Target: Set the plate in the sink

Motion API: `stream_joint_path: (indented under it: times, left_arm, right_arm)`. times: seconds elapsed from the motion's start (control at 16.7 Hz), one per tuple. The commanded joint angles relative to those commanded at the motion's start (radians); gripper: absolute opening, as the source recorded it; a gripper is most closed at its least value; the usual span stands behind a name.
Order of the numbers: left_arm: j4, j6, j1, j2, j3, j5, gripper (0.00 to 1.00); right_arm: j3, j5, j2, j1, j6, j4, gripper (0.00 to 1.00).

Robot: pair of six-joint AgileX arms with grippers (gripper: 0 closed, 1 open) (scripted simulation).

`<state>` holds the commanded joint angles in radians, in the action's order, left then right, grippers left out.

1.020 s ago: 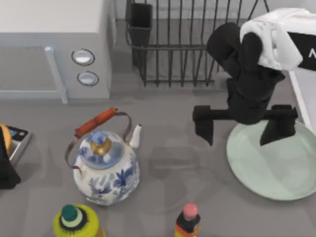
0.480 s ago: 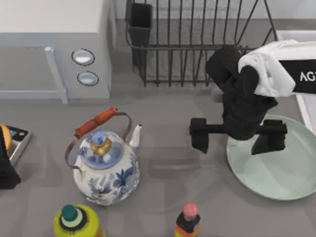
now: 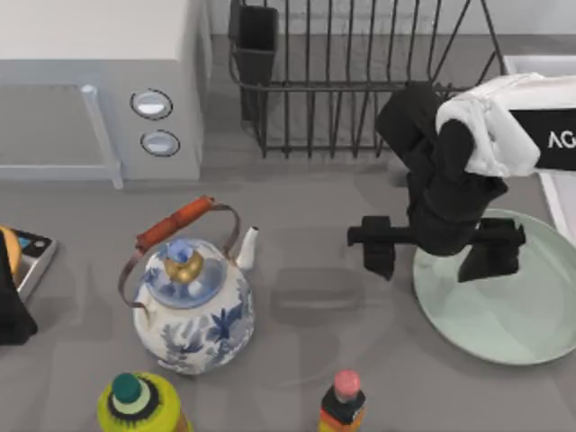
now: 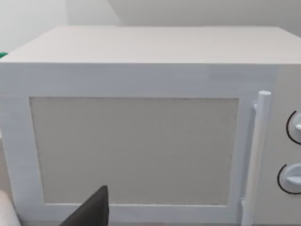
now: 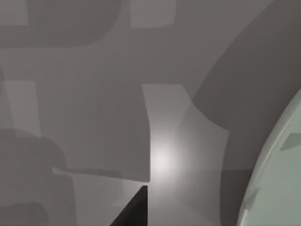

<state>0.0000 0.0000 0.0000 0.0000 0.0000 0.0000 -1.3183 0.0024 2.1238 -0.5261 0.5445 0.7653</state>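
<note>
While the pale green plate (image 3: 504,301) lies flat on the grey table (image 3: 315,216) at the top view's right side, the right gripper (image 3: 438,250) hangs over the plate's left rim with its fingers spread wide and grasping nothing. One finger (image 3: 378,247) stands outside the rim over bare table; the other is over the plate's face, a straddle that looks meant to catch the shallow edge between them. The right wrist view shows that rim curving past, the table beside it bare. The sink (image 3: 540,67) appears as a strip of white edge at the far right, beyond the plate and beside the dark wire dish rack (image 3: 360,81), so the plate is not yet in it and, by appearances, not yet gripped. The left arm (image 3: 9,306) sits parked at the table's left edge, its camera facing the white microwave (image 4: 141,117); whether its fingers are parted cannot be told. A blue-and-white teapot (image 3: 192,306) stands well apart, left of the work.
</note>
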Motion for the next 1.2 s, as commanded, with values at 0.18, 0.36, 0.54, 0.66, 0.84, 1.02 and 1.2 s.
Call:
stream_joint_path:
  times: [0.18,0.36,0.54,0.66,0.84,1.02,1.2]
  left_arm:
    - [0.000,0.000,0.000,0.000,0.000,0.000,1.00]
    - [0.000,0.000,0.000,0.000,0.000,0.000,1.00]
    - [0.000,0.000,0.000,0.000,0.000,0.000,1.00]
    - [0.000,0.000,0.000,0.000,0.000,0.000,1.00]
    - [0.000,0.000,0.000,0.000,0.000,0.000,1.00]
    - [0.000,0.000,0.000,0.000,0.000,0.000,1.00]
    - [0.000,0.000,0.000,0.000,0.000,0.000,1.00]
  right_arm:
    - [0.000,0.000,0.000,0.000,0.000,0.000,0.32]
    - [0.000,0.000,0.000,0.000,0.000,0.000,0.10]
    - [0.000,0.000,0.000,0.000,0.000,0.000,0.00]
    - [0.000,0.000,0.000,0.000,0.000,0.000,0.00]
    - [0.000,0.000,0.000,0.000,0.000,0.000,0.00]
    - [-0.009,0.015,-0.088,0.015,-0.007,0.004,0.00]
    - [-0.076,0.015,-0.074,0.013,-0.005,0.068,0.00]
